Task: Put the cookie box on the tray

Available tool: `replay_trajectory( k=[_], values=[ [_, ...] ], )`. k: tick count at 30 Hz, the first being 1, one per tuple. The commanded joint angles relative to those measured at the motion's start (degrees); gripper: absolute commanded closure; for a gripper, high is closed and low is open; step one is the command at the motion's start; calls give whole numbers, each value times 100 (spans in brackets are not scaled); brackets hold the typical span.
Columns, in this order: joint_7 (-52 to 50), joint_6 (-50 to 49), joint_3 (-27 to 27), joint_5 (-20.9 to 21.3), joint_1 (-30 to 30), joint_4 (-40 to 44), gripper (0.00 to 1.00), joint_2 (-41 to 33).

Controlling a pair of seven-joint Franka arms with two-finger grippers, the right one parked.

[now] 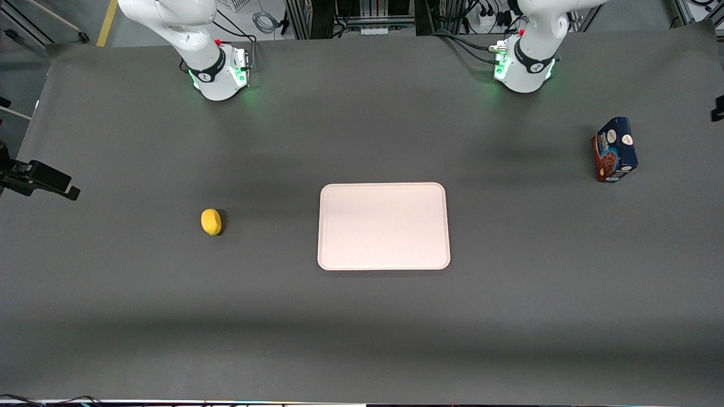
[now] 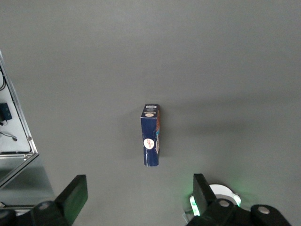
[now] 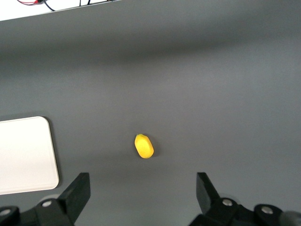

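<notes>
— Jaws on the working arm?

— The gripper (image 2: 136, 197) hangs high above the cookie box (image 2: 150, 135), jaws spread wide apart, holding nothing.

— Position of the box?

— Standing upright on the dark tabletop (image 1: 509, 316), toward the working arm's end, well apart from the tray (image 1: 383, 226).

— The tray?

— Flat at mid-table, nearer the front camera than the box, bare.

— Other items?

— One small yellow lemon-like object (image 1: 211, 221) beside the tray, toward the parked arm's end.
</notes>
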Motion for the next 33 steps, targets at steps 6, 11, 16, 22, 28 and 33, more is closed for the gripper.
replay_trajectory(
  k=[6,11,16,22,28,33],
  values=[
    [564,2577,574,101,-26,-3337,0,-1320],
    [776,3711,882,101,-35,-3997,0,-1074],
    [776,4240,900,101,-26,-4322,0,-863],
    [785,4776,909,92,-26,-4709,0,-670],
    [1030,5320,909,93,211,-4937,0,-388],
    [1373,5612,909,101,474,-5087,0,-212]
  ],
)
